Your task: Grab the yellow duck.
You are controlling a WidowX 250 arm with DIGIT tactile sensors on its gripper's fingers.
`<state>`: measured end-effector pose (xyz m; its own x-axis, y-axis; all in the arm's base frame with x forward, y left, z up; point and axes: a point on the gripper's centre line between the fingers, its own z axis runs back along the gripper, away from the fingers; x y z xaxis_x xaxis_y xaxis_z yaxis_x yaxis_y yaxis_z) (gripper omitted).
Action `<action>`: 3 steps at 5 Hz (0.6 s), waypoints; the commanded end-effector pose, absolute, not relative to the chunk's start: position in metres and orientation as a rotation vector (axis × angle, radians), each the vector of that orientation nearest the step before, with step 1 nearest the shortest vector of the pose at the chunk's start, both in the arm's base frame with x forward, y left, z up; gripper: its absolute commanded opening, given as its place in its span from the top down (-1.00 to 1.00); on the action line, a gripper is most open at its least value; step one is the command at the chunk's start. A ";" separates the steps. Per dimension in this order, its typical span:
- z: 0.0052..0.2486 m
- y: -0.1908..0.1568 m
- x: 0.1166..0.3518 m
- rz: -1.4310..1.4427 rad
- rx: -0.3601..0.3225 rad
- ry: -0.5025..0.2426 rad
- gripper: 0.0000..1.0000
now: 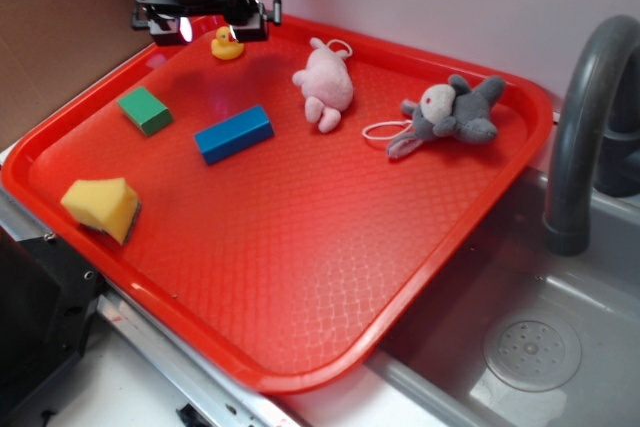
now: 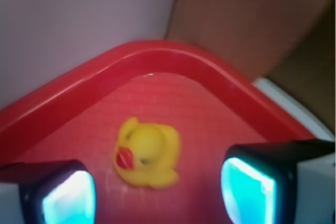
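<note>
The yellow duck [image 1: 227, 44] is a tiny rubber toy with a red beak, sitting on the red tray [image 1: 300, 247] near its far left corner. In the wrist view the yellow duck [image 2: 147, 153] lies on the tray floor [image 2: 205, 124], just ahead of the two fingers and in line with the gap between them. My gripper [image 1: 210, 27] hovers above the duck at the tray's far corner, open, with nothing between its fingers. My gripper [image 2: 157, 195] shows two cyan-lit pads [image 2: 247, 187] wide apart.
On the tray lie a green block [image 1: 146, 110], a blue block [image 1: 233, 134], a yellow sponge wedge [image 1: 102, 207], a pink plush [image 1: 325, 85] and a grey plush [image 1: 452, 115]. A grey faucet [image 1: 580, 127] and sink [image 1: 530, 347] stand at the right. The tray rim [image 2: 157, 59] curves close behind the duck.
</note>
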<state>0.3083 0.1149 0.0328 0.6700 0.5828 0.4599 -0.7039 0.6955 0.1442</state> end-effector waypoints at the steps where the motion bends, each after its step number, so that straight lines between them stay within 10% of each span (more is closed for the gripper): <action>1: 0.033 0.147 0.328 0.693 0.222 -0.401 -1.00; 2: 0.031 0.148 0.321 0.685 0.208 -0.384 1.00; 3: 0.049 0.139 0.308 0.597 0.203 -0.332 1.00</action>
<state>0.3048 0.1193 0.0223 0.8073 0.5090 0.2988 -0.5600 0.8205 0.1152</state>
